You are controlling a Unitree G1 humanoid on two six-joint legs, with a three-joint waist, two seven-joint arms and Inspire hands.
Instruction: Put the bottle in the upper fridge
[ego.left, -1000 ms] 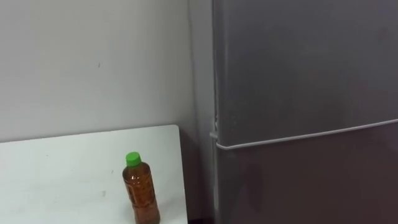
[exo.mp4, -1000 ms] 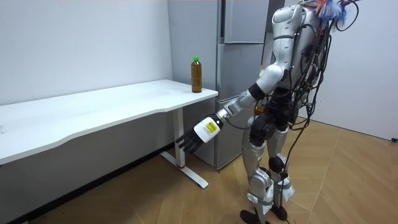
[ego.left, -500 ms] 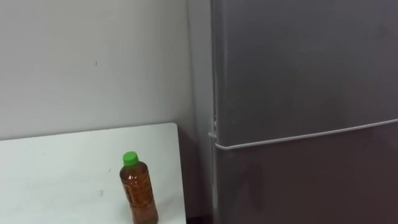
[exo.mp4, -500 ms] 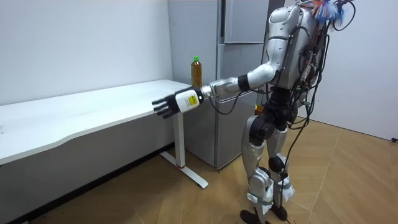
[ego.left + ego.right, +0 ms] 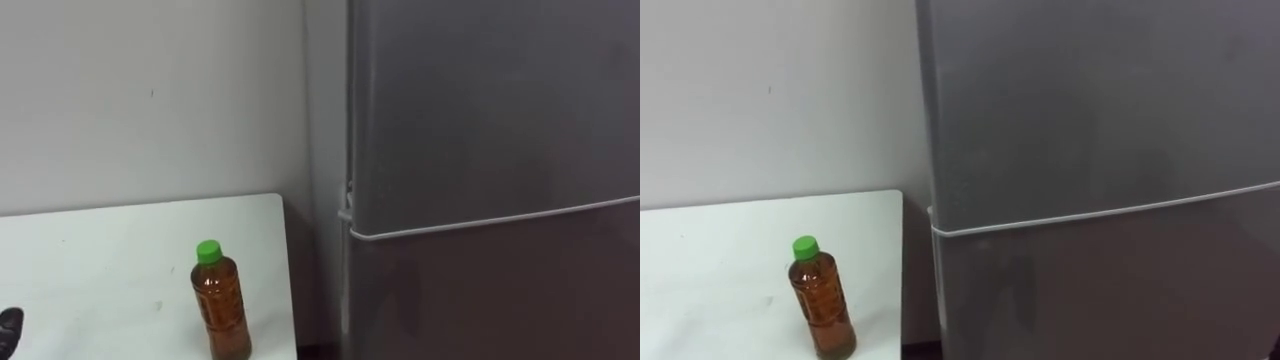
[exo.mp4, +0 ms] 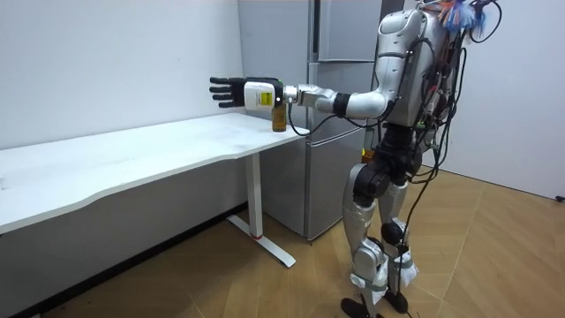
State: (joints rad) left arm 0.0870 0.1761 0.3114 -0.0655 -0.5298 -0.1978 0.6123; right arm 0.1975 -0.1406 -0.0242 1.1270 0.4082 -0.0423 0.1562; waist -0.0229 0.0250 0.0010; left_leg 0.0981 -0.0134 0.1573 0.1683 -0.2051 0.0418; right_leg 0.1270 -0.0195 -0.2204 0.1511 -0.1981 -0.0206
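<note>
Black fingers held straight and apart: the left robot hand [image 6: 228, 90] hangs out over the white table [image 6: 132, 155], at about the height of the bottle's shoulder. A second ago that arm reached low, with the hand below the table edge by the leg. Half a second ago it was level with the tabletop, and now it has swung up clear of it. The hand grips nothing. From the room camera, the forearm crosses in front of the bottle [image 6: 279, 117] and the hand sits past it, towards the room view's left. In the left eye view just a dark tip of the hand [image 5: 6, 328] shows at the lower left edge, well apart from the bottle [image 5: 220, 305].

The bottle has not shifted. It stands upright near the table's corner, on the side next to the grey fridge [image 5: 480, 110]. I judge this to be the reach, not yet a grasp: the hand must come across and close round the bottle. The fridge's upper door [image 6: 344, 31] is shut and will need opening.

The bottle is small, of clear plastic, filled almost to the neck with amber-brown liquid, and has a bright green cap [image 5: 208, 252]. It looks light and slim enough for one hand, though easy to tip.
</note>
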